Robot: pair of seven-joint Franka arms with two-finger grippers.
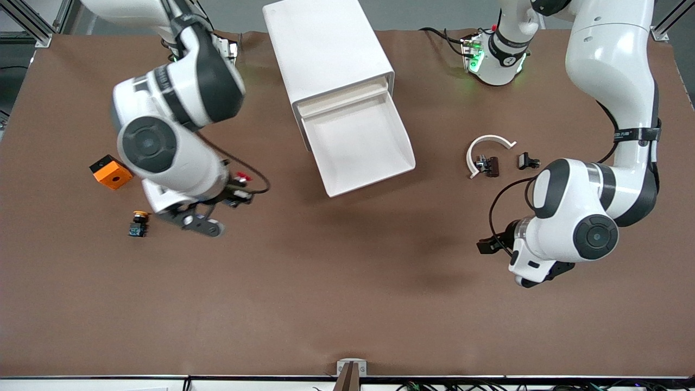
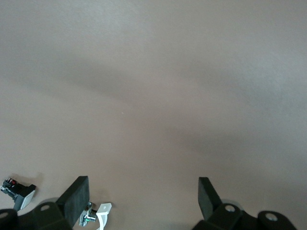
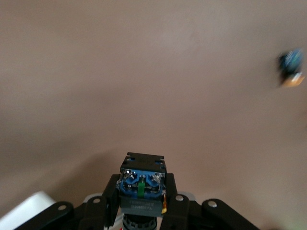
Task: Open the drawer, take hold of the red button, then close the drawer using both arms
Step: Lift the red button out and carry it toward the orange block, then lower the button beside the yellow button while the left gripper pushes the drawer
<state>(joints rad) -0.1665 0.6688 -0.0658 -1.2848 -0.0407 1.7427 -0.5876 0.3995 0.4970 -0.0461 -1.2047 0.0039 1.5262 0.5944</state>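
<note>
Brown mat [image 1: 336, 282] covers table; aluminium frame rails [image 1: 32, 24] at corners; grey floor past edge.

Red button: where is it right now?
The red button is clamped in the right hand, up over bare table between the open drawer and the orange-capped button.

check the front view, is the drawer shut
No, the drawer stands pulled out of the cabinet, its white tray bare and open to view.
</note>
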